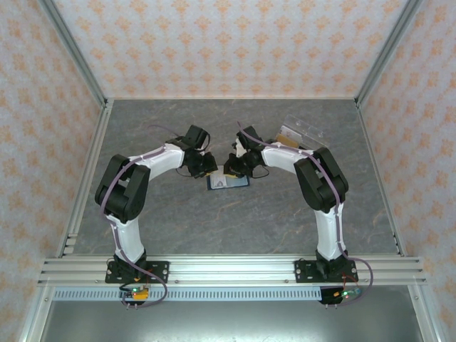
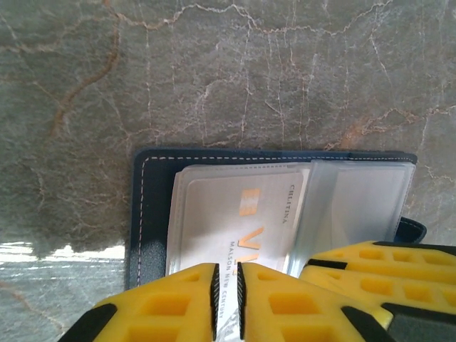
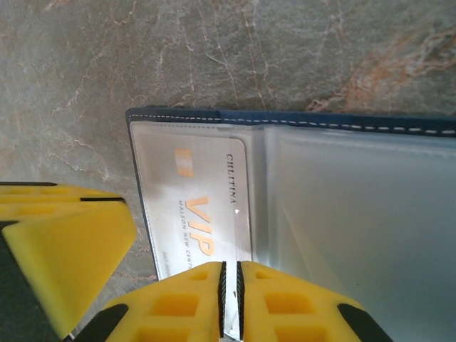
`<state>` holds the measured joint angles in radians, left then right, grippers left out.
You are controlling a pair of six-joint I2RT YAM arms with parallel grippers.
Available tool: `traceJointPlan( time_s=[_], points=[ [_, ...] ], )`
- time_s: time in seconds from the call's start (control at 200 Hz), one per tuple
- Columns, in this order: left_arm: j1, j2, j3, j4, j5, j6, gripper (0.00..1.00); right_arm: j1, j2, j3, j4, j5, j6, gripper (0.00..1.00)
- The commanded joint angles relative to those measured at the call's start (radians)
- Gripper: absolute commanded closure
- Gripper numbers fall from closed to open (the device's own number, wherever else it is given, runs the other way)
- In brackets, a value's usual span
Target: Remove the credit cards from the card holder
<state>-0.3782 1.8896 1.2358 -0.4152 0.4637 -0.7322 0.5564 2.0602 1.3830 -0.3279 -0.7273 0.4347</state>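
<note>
Left wrist view: left gripper closes on the pale grey rectangular VIP credit card, seated in the open dark navy folding card holder. Alongside, the right gripper is at the same card's near edge. Extraction in hand, by my judgement; next, a straight pull, holder restrained.

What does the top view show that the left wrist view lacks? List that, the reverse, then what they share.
Top adds: both arms from base to wrist, the clear box at the back right, patterned walls. Left wrist adds: VIP lettering on the card, the white stitching on the wallet, the left gripper slightly open over the card's near edge. Shared: the open wallet on the grey table.
</note>
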Motion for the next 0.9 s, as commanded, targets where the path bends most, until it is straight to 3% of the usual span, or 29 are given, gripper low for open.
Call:
traceJointPlan(
  time_s=[0.0,0.896],
  points=[
    [-0.005,0.014,0.032,-0.048,-0.023,0.019,0.86,-0.002,0.018,0.036,-0.005,-0.012,-0.023,0.85],
    [-0.005,0.068,-0.012,-0.052,-0.064,0.001,0.95,-0.002,0.052,0.054,-0.047,0.011,-0.054,0.82]
  ],
)
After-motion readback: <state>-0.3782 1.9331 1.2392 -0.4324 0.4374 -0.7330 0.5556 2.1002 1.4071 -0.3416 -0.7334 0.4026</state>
